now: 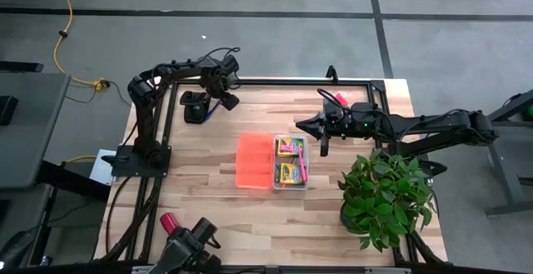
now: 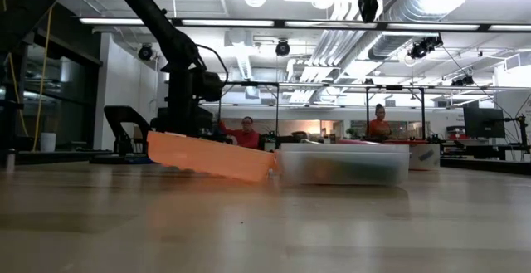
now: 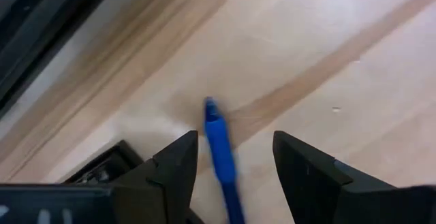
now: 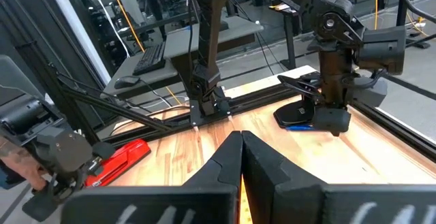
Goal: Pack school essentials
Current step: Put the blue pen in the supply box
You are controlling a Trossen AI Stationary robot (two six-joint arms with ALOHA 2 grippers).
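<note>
A blue pen (image 3: pixel 219 150) lies flat on the wood at the table's far left. My left gripper (image 3: pixel 235 137) is open and points down over it, one finger on each side, touching nothing; it also shows in the high view (image 1: pixel 225 101). A clear box (image 1: pixel 290 162) at mid-table holds two yellow-and-green crayon boxes (image 1: pixel 290 147) and a pink marker (image 1: pixel 303 172). Its orange lid (image 1: pixel 255 161) is swung open to the left, its outer edge raised in the low view (image 2: pixel 211 155). My right gripper (image 1: pixel 321 137) is shut and empty, above the box's far right corner.
A potted plant (image 1: pixel 385 192) stands at the near right. A red glossy object (image 4: pixel 119 160) lies near the table's front left corner. A black block (image 1: pixel 194 106) sits beside my left gripper. Pink items (image 1: pixel 360 107) lie at the far right. People sit in the room beyond.
</note>
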